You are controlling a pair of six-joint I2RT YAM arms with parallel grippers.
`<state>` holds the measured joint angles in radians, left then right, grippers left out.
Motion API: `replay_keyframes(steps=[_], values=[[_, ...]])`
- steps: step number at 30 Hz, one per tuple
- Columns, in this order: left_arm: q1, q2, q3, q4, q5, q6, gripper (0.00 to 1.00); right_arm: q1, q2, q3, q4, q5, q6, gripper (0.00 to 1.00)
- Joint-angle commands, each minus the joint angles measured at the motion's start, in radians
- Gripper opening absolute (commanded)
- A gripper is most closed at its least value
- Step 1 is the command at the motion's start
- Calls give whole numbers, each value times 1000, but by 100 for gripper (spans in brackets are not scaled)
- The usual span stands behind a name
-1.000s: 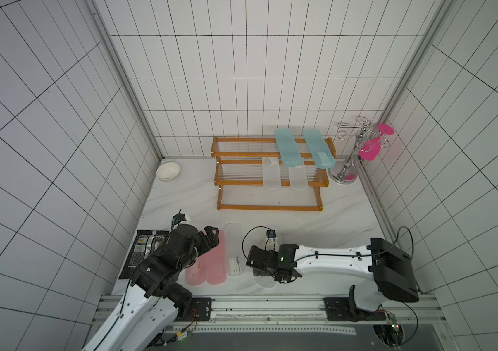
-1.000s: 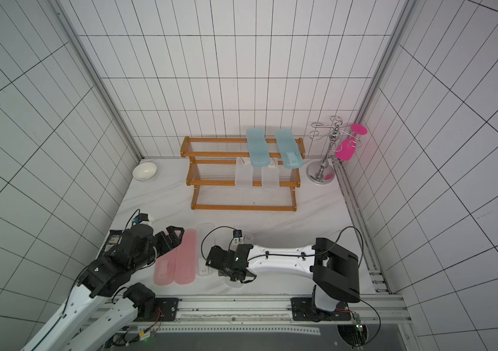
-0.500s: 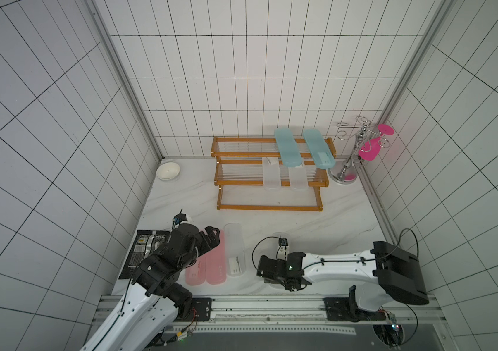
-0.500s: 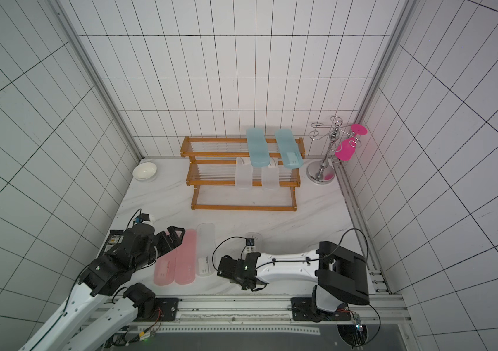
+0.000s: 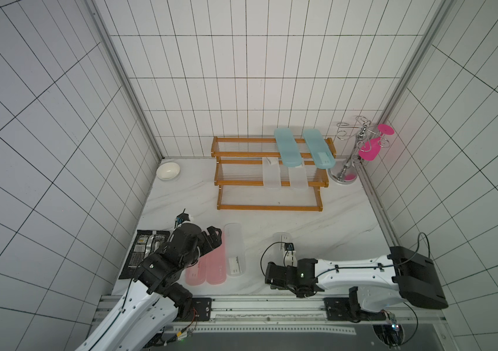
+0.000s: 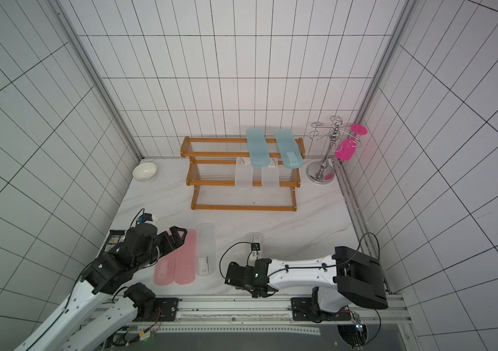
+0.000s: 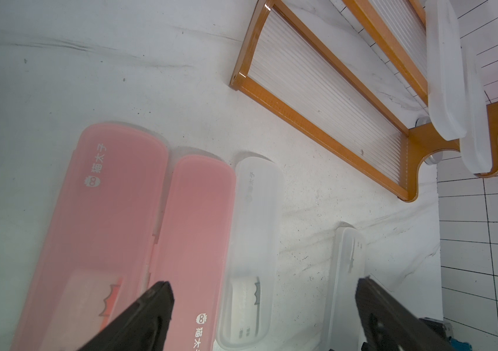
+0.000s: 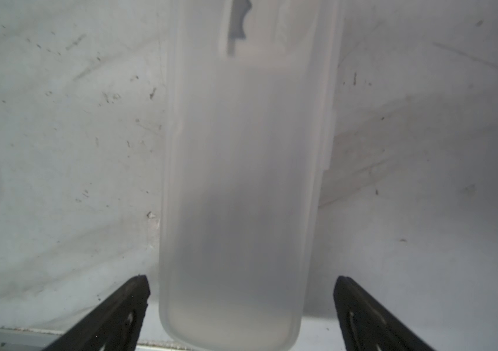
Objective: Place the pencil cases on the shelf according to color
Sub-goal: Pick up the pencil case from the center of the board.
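Partly hidden | clear case (image 5: 281, 240) | beneath right end effector (image 8: 241, 279) | jaws apart

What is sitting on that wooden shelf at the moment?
Two teal cases lie across the shelf's top tier, two frosted clear cases on the middle tier. The teal ends overhang and partly hide the clear cases' far ends.

At the centre of the right wrist view you see a long frosted clear plastic pencil case (image 8: 235, 182), matt and cloudy, on a white marble-look tabletop (image 8: 74, 136) scuffed with dark specks. In the left wrist view, two pink translucent plastic cases (image 7: 104, 228) look smooth, and the orange-brown wooden shelf (image 7: 417, 142) at upper right shines with varnish.
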<state>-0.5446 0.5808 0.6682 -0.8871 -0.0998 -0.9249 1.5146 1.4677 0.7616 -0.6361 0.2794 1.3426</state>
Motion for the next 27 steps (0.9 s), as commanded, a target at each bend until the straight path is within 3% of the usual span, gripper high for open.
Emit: replay_keyframes(steps=[1, 8, 19, 27], values=[[-5, -5, 23, 20, -8, 0, 98, 30, 64, 43, -5, -5, 53, 99], [-6, -11, 19, 19, -12, 4, 98, 42, 107, 36, 5, 18, 88, 100], [-6, -10, 16, 27, -19, -3, 98, 62, 61, 29, -25, 86, 102, 84], [-6, -16, 33, 22, -55, 6, 98, 102, 23, 104, -177, 167, 113, 74]])
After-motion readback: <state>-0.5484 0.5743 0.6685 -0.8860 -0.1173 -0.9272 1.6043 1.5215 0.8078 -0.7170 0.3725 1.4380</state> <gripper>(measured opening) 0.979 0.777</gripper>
